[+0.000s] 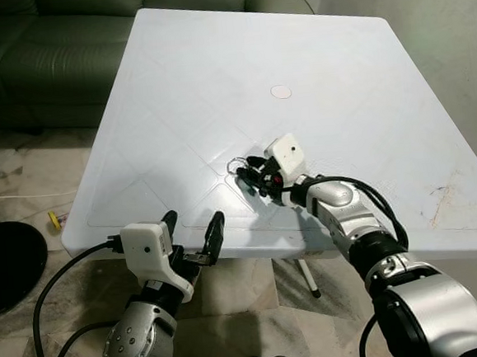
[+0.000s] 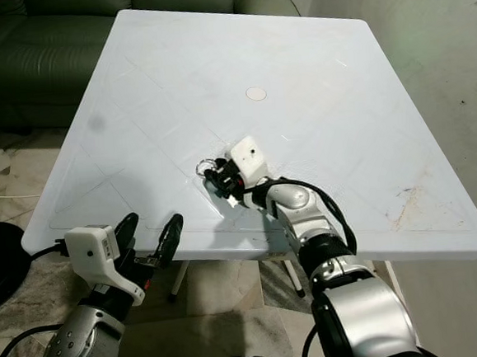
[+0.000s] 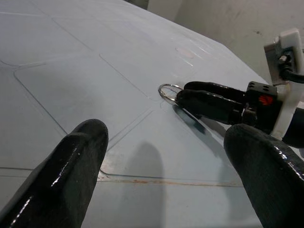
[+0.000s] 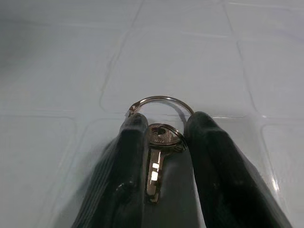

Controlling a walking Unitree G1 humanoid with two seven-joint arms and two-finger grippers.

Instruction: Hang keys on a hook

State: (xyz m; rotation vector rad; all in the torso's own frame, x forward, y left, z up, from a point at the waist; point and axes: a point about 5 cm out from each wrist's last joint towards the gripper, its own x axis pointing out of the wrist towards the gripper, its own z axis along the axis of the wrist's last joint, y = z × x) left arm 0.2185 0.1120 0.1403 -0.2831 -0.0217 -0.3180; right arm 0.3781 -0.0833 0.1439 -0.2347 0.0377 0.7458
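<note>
Table (image 1: 214, 73) first: a white plastic square with moulded diagonal lines takes up most of your head views, a round cap (image 1: 281, 91) at its middle and brownish scuffs (image 1: 438, 200) toward its right edge. Upper left of the frame you have a dark green sofa (image 1: 38, 45) behind it; along the left side there is marbled floor tile (image 1: 23, 175), with a black round object (image 1: 5, 263) at the lower left.

Your right arm reaches in from the lower right of the frame, and the right gripper (image 1: 251, 176) lies low on the tabletop just below centre. In the right wrist view its two black fingers (image 4: 128, 161) straddle a small silver key (image 4: 156, 166) on a wire key ring (image 4: 161, 102); the fingers stand narrowly apart on either side of the key, and you cannot tell whether they actually pinch it. The key lies flat on the table, the ring poking out past the fingertips.

Your left gripper (image 1: 193, 236) hovers at the table's near edge, lower left of centre, fingers spread wide with nothing between them.

No brand, label or legible writing can be read anywhere; the key's stamped marks are too small to make out.
</note>
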